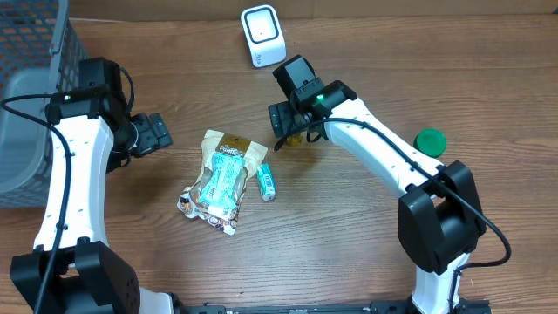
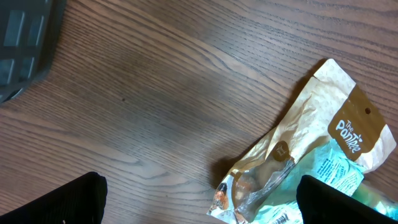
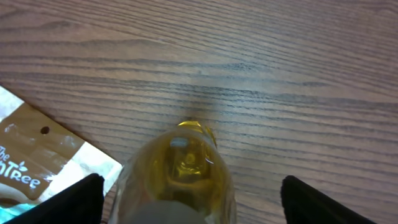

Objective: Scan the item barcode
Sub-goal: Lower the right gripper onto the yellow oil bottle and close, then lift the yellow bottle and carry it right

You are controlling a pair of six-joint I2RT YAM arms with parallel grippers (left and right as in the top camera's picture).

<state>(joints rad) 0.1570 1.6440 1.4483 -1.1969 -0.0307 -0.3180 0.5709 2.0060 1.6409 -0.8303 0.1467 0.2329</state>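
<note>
Over a wood-grain tabletop, the right tool straddles an amber bottle near the snack pouch, jaws wide, gripping nothing; the left tool hangs open and empty. An off-centre squeeze could shove the smooth bottle aside. White scanner stands at the far edge, grey basket at left.

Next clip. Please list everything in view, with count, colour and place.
scanner: 1, white, top centre
basket: 1, grey, far left
snack pouch: 1, brown and teal, lying flat at centre
small tube: 1, teal, by the pouch's right edge
bottle: 1, translucent yellow, right of the pouch
round object: 1, green, right side
left gripper: 1, black, open, left of the pouch
right gripper: 1, black, open, either side of the bottle
</note>
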